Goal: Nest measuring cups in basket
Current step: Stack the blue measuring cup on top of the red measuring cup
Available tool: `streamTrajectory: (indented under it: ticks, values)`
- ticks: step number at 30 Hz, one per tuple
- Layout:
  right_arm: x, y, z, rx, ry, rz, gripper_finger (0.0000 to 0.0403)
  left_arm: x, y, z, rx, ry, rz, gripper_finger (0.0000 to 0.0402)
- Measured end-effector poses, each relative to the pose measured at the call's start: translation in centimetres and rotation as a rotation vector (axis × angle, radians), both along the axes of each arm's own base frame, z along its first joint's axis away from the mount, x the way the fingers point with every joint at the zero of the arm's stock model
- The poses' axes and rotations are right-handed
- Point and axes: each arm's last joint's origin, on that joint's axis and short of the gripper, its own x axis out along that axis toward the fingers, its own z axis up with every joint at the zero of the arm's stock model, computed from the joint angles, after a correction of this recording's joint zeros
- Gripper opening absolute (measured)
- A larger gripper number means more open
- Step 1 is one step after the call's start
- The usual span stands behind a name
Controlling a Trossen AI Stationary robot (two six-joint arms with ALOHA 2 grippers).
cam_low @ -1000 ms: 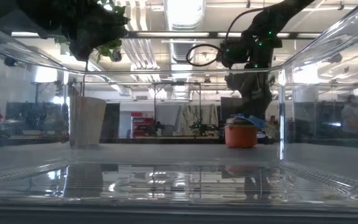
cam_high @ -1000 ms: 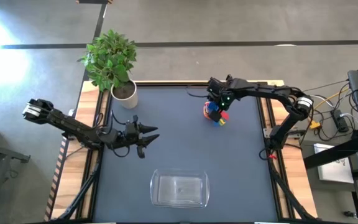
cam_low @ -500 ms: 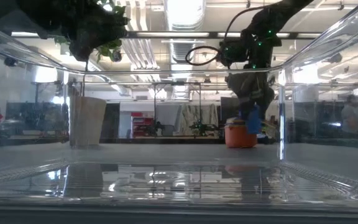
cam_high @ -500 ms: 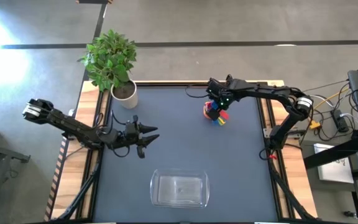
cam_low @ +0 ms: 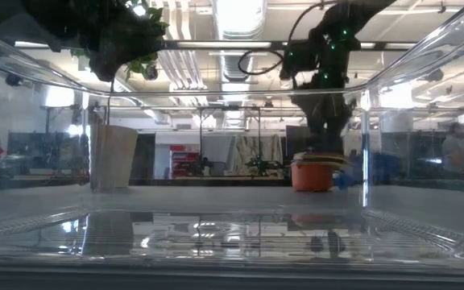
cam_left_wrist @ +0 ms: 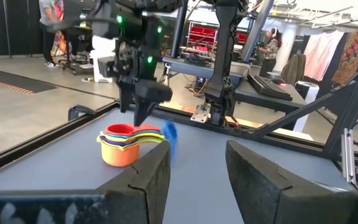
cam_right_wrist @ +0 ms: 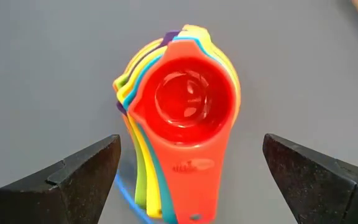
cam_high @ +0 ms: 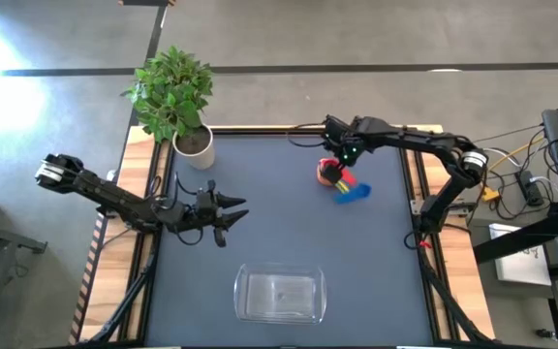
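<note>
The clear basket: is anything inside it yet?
Empty. The basket shows only its bare bottom; the stacked cups sit on the table far from it.

The high view looks straight down on the tabletop [cam_high: 279, 233]; the right wrist view hangs close above the stacked measuring cups [cam_right_wrist: 182, 124], shared with the left wrist view.

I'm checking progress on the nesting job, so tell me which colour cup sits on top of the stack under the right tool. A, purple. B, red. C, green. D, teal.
B: in the right wrist view the red cup lies uppermost in the stack, its hollow facing the camera, between the open fingers of the right tool, with the other cups' rims showing beneath it.
</note>
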Motion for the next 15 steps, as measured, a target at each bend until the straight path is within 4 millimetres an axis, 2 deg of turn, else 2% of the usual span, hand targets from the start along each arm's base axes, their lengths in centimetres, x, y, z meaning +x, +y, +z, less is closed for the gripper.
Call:
streamTrajectory:
  ticks: [4, 8, 11, 15]
  values:
    - [-0.2, 0.2, 2.4, -0.001, 0.007, 0.014, 0.0381, 0.0, 0.0, 0.0, 0.0, 0.001, 0.0, 0.0137]
    - [-1.5, 2.2, 4.9, -0.037, -0.011, 0.042, 0.0381, 0.0, 0.0, -0.1, -0.003, 0.006, 0.0, 0.0137]
    - [-3.4, 4.3, 5.5, -0.069, 0.013, 0.042, 0.0381, 0.0, 0.0, -0.1, -0.001, 0.012, 0.0, 0.0137]
    - [-5.8, 6.5, 4.9, -0.067, -0.014, -0.047, 0.0381, 0.0, 0.0, -0.1, -0.001, 0.012, 0.0, 0.0137]
